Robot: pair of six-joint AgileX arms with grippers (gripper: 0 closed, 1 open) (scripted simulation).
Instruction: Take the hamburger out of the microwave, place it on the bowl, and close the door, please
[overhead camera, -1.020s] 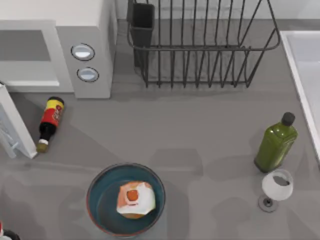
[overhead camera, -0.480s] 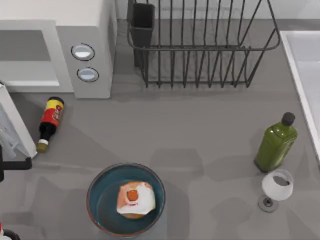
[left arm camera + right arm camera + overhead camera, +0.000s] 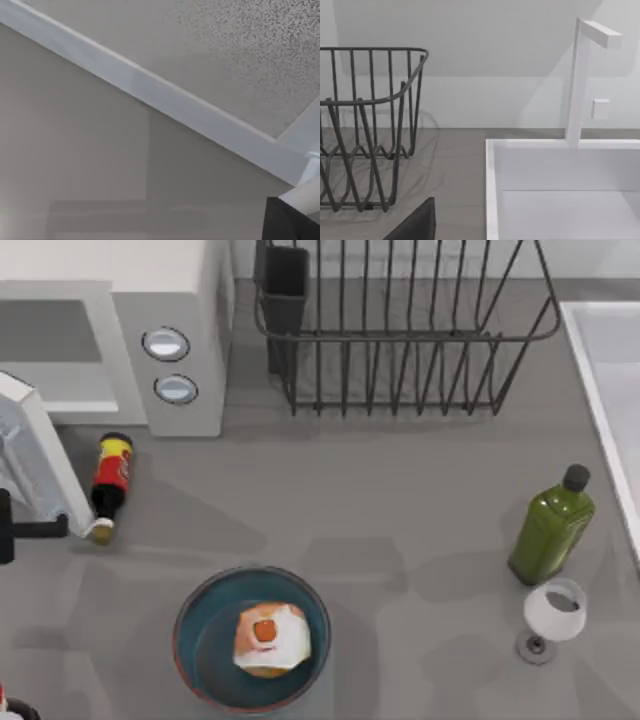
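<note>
The hamburger [image 3: 268, 638], white and tan with an orange-red patch, lies in the blue bowl [image 3: 190, 612] near the table's front. The white microwave [image 3: 185, 300] stands at the back left with its cavity showing. Its door [image 3: 35, 455] stands partly open, angled out toward the front. My left gripper [image 3: 30, 530] is at the table's left edge, right against the door's free end. The left wrist view looks closely at the door's speckled window [image 3: 250, 45] and white frame. A dark part of my right gripper [image 3: 415, 226] shows in the right wrist view.
A dark bottle with a red label [image 3: 110, 480] lies on the table against the door's free end. The wire dish rack [image 3: 400, 340] is at the back, and the white sink [image 3: 610, 370] at the right. A green bottle [image 3: 550, 525] and a wine glass [image 3: 553, 612] stand front right.
My left gripper came in from the left edge and the door swung toward the microwave. The door pushed the red-labelled bottle to the right. Hamburger and bowl stayed put.
</note>
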